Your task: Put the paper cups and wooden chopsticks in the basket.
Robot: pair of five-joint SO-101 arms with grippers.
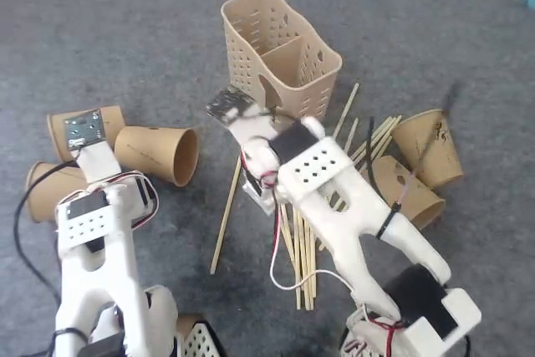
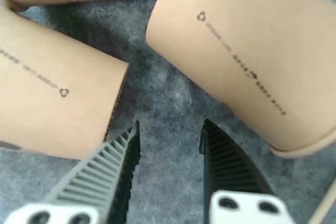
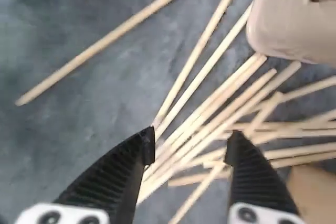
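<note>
Hovering right claw (image 3: 189, 148): jaws apart, we've got the chopsticks (image 3: 220, 119) right underneath, lying slantwise across the gap.
Left claw (image 2: 168, 129): apart too, empty, between 2 paper cups (image 2: 241, 51).
Basket (image 1: 280, 48): just past the chopsticks.

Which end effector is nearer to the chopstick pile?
Right. The right end effector hangs open just above the chopsticks; the left end effector is apart from them, by the paper cups.

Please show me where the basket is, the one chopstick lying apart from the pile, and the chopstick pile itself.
basket (image 1: 244, 68): high view, on its perforated side wall.
lone chopstick (image 1: 226, 215): high view, at mid-length of the stick.
chopstick pile (image 3: 220, 115): right wrist view, on sticks at the pile's middle.
</note>
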